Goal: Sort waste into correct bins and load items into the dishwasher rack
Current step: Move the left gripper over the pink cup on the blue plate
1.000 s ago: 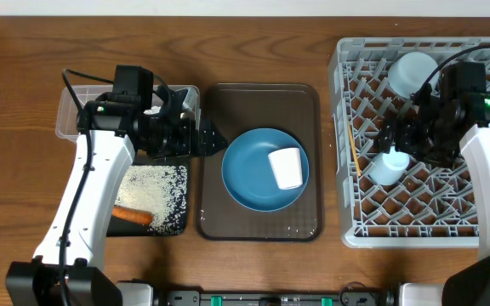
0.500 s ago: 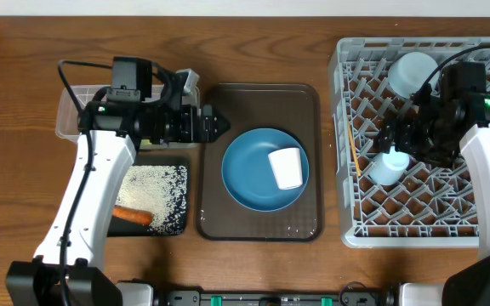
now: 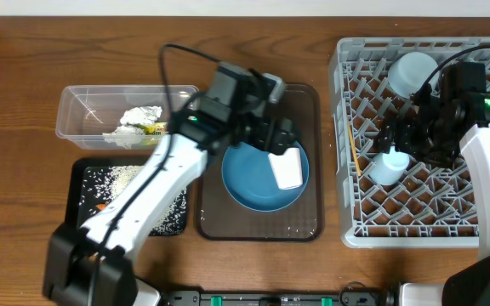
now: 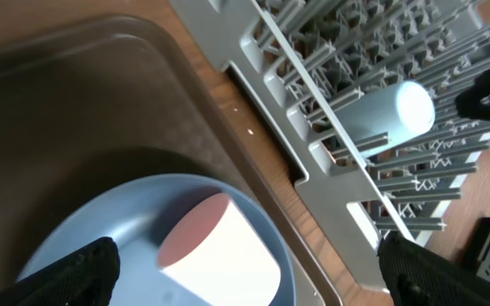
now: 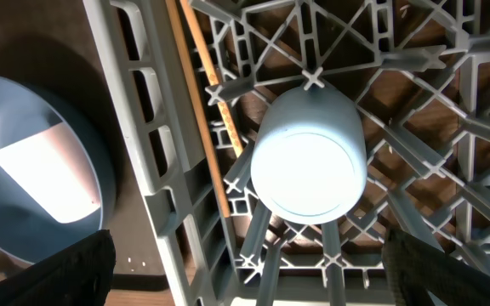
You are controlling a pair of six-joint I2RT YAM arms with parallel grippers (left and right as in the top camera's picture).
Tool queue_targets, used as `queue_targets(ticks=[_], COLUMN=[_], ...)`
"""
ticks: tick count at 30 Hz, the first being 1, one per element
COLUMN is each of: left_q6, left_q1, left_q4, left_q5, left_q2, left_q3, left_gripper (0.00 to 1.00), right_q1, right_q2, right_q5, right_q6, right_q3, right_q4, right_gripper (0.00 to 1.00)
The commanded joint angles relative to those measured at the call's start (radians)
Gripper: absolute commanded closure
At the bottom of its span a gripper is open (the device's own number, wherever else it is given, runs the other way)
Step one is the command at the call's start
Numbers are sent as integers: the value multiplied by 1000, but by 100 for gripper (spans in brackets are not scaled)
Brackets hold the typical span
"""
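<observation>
**Task progress, overhead view.** Waste sorted (apparently in full): napkin and wrapper in clear tub, 10 o'clock; rice and carrot in black tray, 8 o'clock. Dishwasher rack, 3 o'clock, held bowl, light-blue cup, chopsticks. Left to load: pink cup, lying on blue plate. Left gripper hung spread over pink cup. Right gripper was spread and empty over light-blue cup.
</observation>
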Motion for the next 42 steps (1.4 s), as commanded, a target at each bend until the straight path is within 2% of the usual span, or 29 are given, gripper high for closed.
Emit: queue_targets(ticks=[1, 11, 13, 17, 24, 33, 42], left_q6=[-2, 111, 110, 110, 110, 110, 186], left_q1=[-40, -63, -63, -64, -64, -64, -64], left_q4=[27, 63, 61, 22, -87, -134, -223], left_q5=[-58, -58, -57, -47, -44, 201, 208], left_q2=[55, 216, 232, 240, 240, 240, 240], left_q3=[-4, -4, -4, -4, -4, -4, -4], left_gripper=[0, 1, 4, 8, 10, 11, 14], right_q1=[-14, -14, -14, -14, -14, -14, -14], right_q2=[1, 1, 1, 1, 1, 1, 1], right_q5=[-12, -11, -12, -12, -12, -12, -12], right_q6=[-9, -9, -9, -9, -9, -9, -9], right_q3=[18, 18, 18, 18, 18, 18, 18], right_q4=[-1, -1, -1, -1, -1, -1, -1], right_gripper=[1, 1, 1, 1, 1, 1, 1])
